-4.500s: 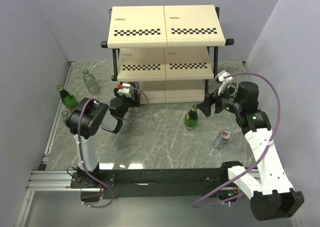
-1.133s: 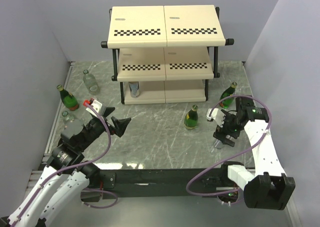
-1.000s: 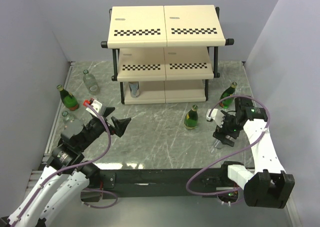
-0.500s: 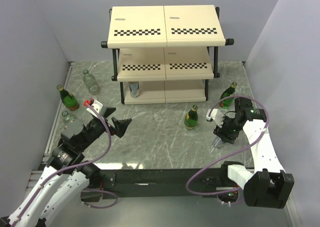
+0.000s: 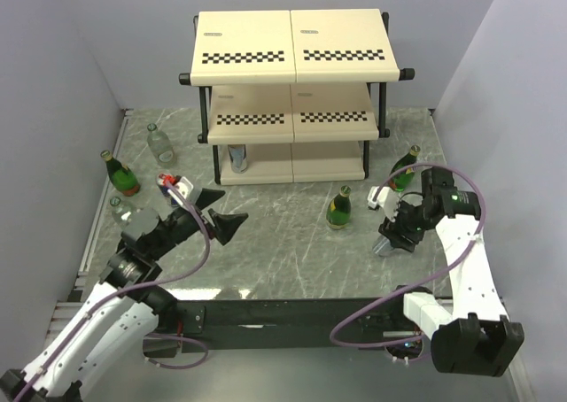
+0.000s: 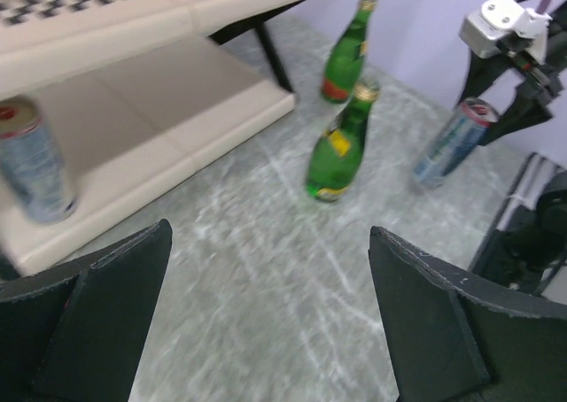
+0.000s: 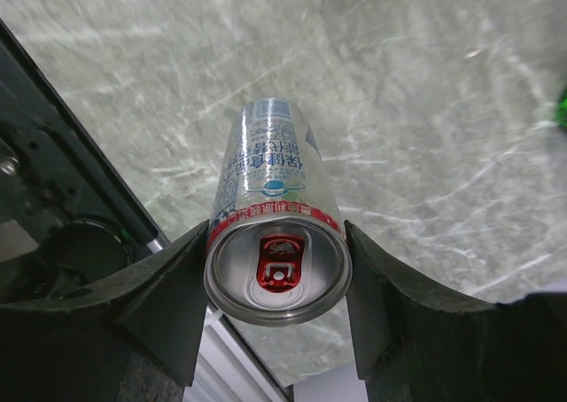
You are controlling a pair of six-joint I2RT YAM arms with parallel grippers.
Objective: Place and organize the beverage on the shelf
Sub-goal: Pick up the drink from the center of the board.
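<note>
Silver can (image 7: pixel 275 189), held in my right pincer (image 7: pixel 276 269); left pincer (image 6: pixel 266 322) wide, empty. Step: pick-up. Next, I reckon: lift clear of bench (image 5: pixel 283 243), carry to shelf (image 5: pixel 328 158), stand upright

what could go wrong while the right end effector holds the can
1. The right end effector grips the can only near its top rim, and the can is tilted, so it might slip or swing.
2. A green bottle stands between it and the shelf; a low carry could tip it.
3. The left end effector hovers open before the shelf, so paths might cross.
</note>
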